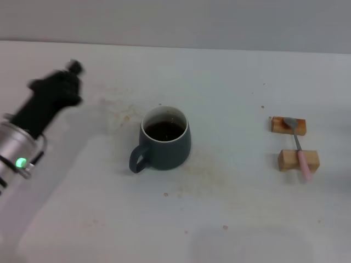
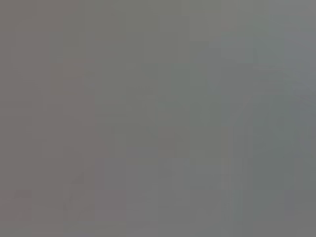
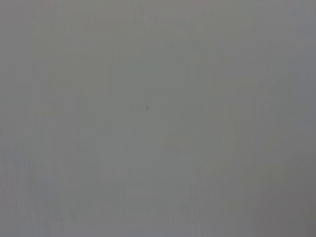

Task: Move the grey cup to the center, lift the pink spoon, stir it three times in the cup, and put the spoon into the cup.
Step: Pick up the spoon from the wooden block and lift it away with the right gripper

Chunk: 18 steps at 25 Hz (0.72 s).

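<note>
White tabletop (image 1: 230, 76): grey cup (image 1: 164, 139) sits central (dark liquid inside); left gripper (image 1: 64, 82), fingers unreadable, hangs clear. Next, lifting pink spoon (image 1: 300, 153) off wooden blocks (image 1: 293, 159), far right.

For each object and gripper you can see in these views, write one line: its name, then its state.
grey cup: upright near the table's middle, dark liquid inside, handle toward the robot's left.
pink spoon: lying across two wooden blocks, bowl on the far block.
left gripper: raised at the left, apart from the cup.
right gripper: not in view.
</note>
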{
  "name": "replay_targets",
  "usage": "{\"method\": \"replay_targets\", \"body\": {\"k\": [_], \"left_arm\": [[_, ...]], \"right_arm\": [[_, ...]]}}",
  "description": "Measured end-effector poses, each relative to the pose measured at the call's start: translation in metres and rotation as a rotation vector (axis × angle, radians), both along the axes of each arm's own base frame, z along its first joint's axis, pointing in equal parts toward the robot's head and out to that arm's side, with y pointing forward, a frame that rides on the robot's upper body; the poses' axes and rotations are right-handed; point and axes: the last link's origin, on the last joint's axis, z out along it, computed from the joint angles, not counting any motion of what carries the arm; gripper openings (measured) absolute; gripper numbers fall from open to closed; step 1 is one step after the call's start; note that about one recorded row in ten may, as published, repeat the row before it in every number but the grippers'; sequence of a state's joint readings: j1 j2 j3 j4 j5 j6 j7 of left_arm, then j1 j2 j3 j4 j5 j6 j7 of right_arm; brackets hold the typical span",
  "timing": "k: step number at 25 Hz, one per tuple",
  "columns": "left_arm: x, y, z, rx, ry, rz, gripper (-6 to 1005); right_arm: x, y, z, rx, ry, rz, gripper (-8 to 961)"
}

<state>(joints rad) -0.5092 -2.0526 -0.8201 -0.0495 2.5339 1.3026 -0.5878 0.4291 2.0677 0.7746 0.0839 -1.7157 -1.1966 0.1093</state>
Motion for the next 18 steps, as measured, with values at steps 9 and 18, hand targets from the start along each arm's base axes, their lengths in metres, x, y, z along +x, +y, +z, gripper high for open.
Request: {"method": "replay_targets", "body": {"k": [9, 18], "left_arm": [[-0.012, -0.012, 0.038, 0.293, -0.155, 0.081, 96], [-0.009, -0.025, 0.045, 0.37, -0.153, 0.042, 351]], "right_arm": [[-0.004, 0.006, 0.004, 0.016, -0.001, 0.011, 509], [-0.009, 0.014, 0.007, 0.038, 0.005, 0.022, 512]]}}
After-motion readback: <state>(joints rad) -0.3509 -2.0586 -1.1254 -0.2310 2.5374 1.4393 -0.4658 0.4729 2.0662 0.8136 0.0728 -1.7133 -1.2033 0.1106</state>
